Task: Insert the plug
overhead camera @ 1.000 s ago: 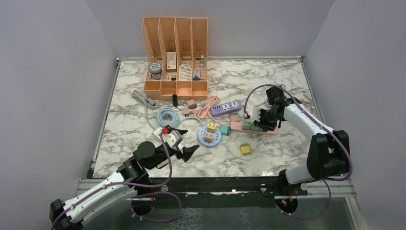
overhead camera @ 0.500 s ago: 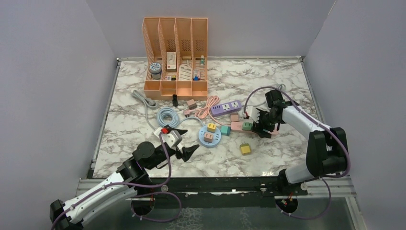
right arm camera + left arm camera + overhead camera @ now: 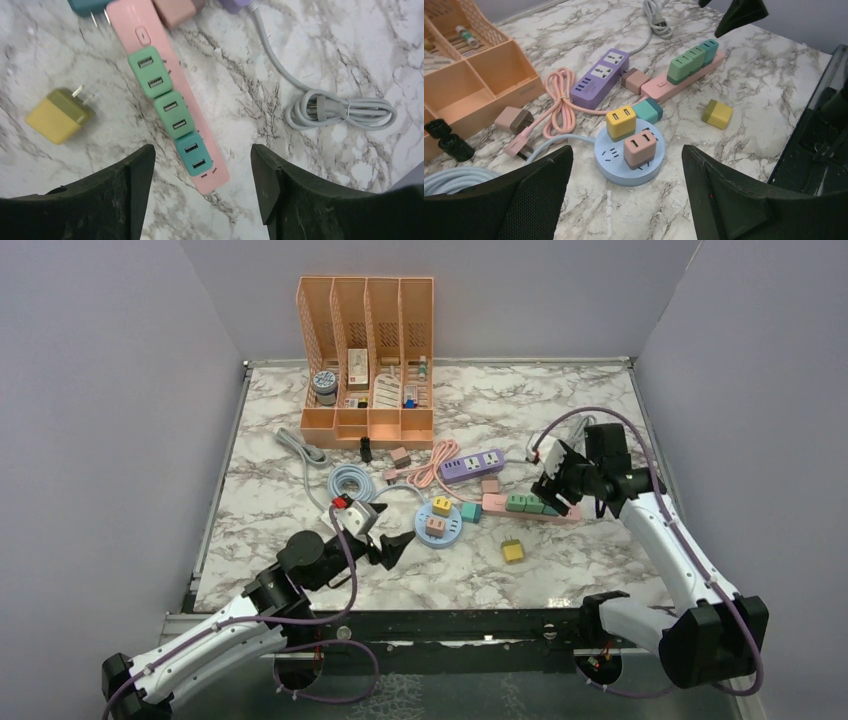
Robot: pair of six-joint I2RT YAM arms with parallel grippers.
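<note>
Plainly, right claw (image 3: pixel 200 155) and left claw (image 3: pixel 626 150) gape empty, touching nothing.

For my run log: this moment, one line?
right end effector: open, over strip | three plugs seated | left end effector: open, empty

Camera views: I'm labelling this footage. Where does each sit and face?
Top external: above, behind the bases, looking down on the marble table; left arm, right arm show.
Left wrist: low, looking across the round blue socket to the pink power strip; left fingers below.
Right wrist: straight down on the strip; right fingers below.
Shared: strip, yellow plug.
</note>
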